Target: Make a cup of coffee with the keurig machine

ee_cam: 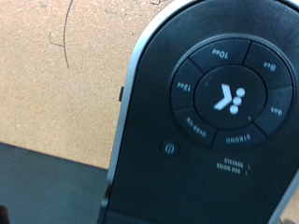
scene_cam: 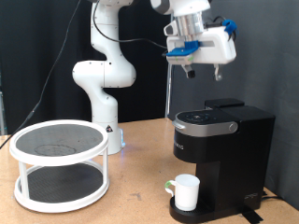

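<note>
The gripper point(scene_cam: 188, 67) hangs in the air above the keurig machine point(scene_cam: 221, 157), well apart from its lid. Its fingers are small and partly masked by the blue and white wrist hardware in the exterior view, and they do not show in the wrist view, but they are spread wide open; nothing is seen between them.

The wrist view looks down on the keurig machine point(ee_cam: 210, 121): its black top with a ring of size buttons round a central logo button, edged by a silver-grey band, cut off at the frame's edges. The button lettering is hard to read.

The cup point(scene_cam: 185, 191) stands upright on the machine's drip tray, under the closed lid; its inside is not visible.

On the wooden tabletop point(scene_cam: 131, 201), at the exterior view's left, stands a white two-tier round rack point(scene_cam: 58, 164) whose mesh shelves appear bare.
</note>
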{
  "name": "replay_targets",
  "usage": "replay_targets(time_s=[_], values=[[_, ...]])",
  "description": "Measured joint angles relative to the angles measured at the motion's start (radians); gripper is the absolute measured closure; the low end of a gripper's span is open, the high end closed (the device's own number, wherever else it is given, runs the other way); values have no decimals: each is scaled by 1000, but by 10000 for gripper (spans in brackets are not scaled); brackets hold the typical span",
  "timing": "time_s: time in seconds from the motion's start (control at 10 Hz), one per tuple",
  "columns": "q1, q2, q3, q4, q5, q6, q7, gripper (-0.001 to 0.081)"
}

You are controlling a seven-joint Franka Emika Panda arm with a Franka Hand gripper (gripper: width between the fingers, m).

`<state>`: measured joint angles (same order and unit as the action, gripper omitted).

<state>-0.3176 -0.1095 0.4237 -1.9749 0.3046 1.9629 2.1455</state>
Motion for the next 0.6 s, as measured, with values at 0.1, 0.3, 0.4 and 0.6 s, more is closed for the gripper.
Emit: replay_targets(time_s=[0.1, 0.3, 0.4, 0.6], values=[[0, 3, 5, -25, -7, 22, -6, 72], [3, 4, 12, -81, -8, 63, -38, 72], [5, 3, 16, -105, -8, 82, -51, 72], [9, 1, 24, -146, -6, 127, -66, 336]])
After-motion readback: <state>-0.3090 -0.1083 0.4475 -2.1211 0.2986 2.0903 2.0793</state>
